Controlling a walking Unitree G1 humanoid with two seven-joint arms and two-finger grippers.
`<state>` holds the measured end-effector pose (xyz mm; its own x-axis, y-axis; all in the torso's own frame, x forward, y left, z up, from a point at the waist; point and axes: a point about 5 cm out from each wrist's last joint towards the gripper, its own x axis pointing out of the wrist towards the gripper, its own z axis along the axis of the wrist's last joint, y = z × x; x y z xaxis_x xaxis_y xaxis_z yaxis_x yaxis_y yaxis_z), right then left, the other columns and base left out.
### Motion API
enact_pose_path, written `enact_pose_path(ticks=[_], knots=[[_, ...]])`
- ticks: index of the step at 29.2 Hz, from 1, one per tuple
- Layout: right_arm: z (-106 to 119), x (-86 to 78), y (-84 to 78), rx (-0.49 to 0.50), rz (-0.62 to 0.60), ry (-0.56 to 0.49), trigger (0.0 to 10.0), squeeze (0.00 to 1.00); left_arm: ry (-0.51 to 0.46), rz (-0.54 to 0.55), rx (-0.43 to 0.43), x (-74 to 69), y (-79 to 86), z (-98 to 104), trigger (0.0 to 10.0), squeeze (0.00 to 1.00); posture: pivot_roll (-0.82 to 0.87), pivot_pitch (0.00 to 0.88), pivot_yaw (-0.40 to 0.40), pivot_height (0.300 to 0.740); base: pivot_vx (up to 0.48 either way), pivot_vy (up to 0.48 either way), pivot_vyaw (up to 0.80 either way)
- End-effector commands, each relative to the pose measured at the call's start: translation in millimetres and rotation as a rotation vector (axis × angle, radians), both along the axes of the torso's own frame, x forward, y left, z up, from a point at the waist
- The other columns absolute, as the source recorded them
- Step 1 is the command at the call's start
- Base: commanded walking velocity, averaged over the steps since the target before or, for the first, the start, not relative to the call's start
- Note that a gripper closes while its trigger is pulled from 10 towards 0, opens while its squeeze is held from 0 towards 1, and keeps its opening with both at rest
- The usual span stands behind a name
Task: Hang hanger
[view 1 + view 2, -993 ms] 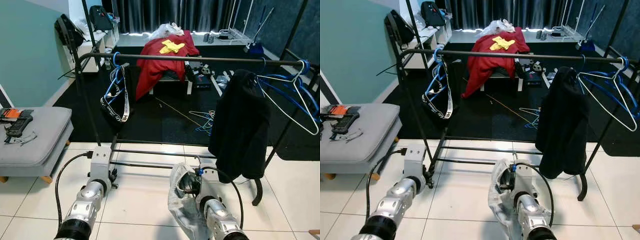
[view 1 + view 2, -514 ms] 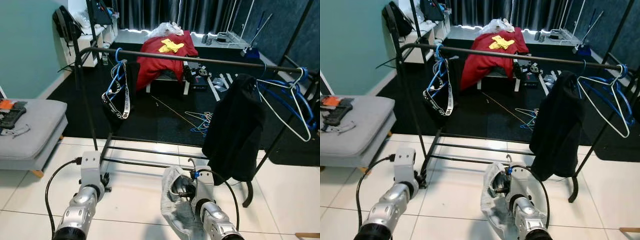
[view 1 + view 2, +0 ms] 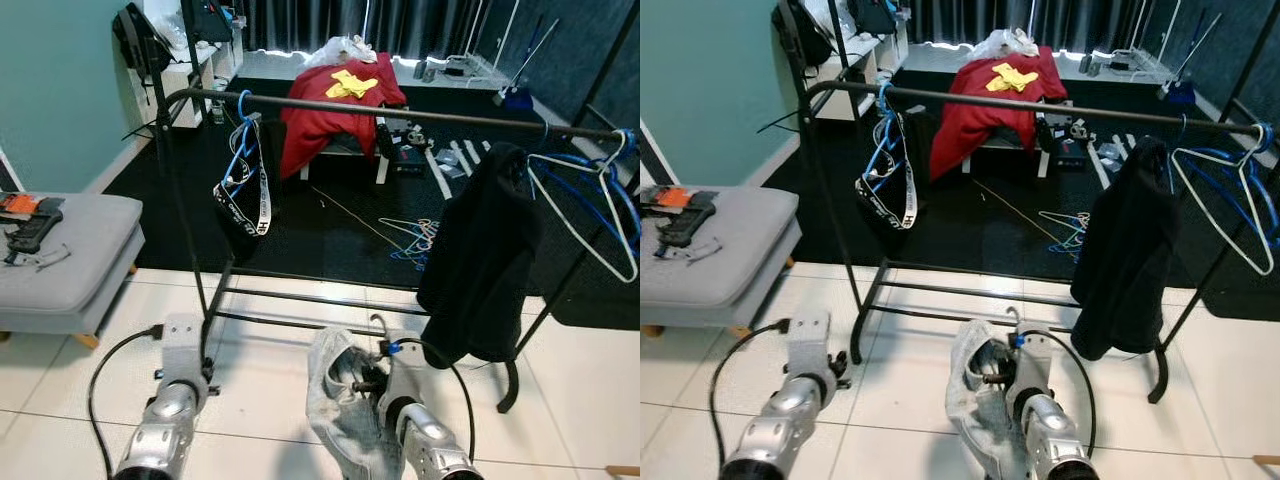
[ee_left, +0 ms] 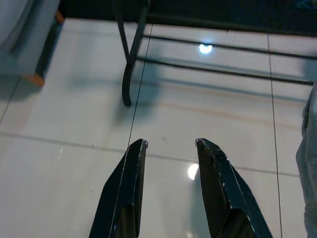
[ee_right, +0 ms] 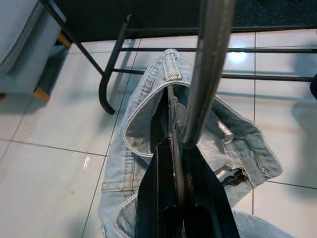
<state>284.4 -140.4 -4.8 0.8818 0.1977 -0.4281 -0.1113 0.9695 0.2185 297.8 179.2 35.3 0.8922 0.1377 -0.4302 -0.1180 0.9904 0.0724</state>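
Right gripper [image 5: 179, 148] jaws pinch the hanger [image 5: 205, 74] carrying jeans [image 5: 143, 124]; left gripper [image 4: 171, 145] jaws gape, holding nothing.

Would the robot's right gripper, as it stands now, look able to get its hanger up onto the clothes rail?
Probably yes: the right gripper, shut on the hanger carrying jeans, sits low before the rail, whose bare middle stretch leaves the way free.

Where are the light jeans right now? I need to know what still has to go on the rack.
The light jeans hang on a hanger clamped in the right gripper, low over the white tiles in front of the clothes rack.
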Motion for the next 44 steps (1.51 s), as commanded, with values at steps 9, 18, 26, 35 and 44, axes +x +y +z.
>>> enact_pose_path(ticks=[9,18,26,35,44], knots=[[0.8,-12.0,-27.5,-0.045,-0.02,-0.065,10.0,0.0,-0.007,-0.108,-0.017,5.6,-15.5,2.9,10.0,0.0,-0.04,0.055,0.053,0.74,0.0,0.0,0.0],[34.3,6.4,-37.5,-0.11,0.046,-0.249,10.0,0.0,-0.158,-0.245,-0.136,17.6,4.3,35.7,10.0,0.0,-0.07,0.076,0.083,0.74,0.0,0.0,0.0],[95.9,9.2,-13.6,0.114,0.504,-0.488,10.0,0.0,-0.255,-0.128,-0.138,36.3,25.5,67.8,10.0,0.0,-0.07,0.038,0.092,0.74,0.0,0.0,0.0],[132.6,4.7,-34.6,-0.088,0.939,-0.421,10.0,0.0,-0.263,-0.343,-0.012,41.4,35.5,98.3,10.0,0.0,0.0,0.026,0.096,0.74,0.0,0.0,0.0],[165.7,41.1,-60.1,-0.476,0.735,-0.552,10.0,0.0,-0.364,-0.61,-0.314,14.0,3.4,130.5,10.0,1.0,0.01,0.023,0.06,0.74,0.0,0.0,0.0]])
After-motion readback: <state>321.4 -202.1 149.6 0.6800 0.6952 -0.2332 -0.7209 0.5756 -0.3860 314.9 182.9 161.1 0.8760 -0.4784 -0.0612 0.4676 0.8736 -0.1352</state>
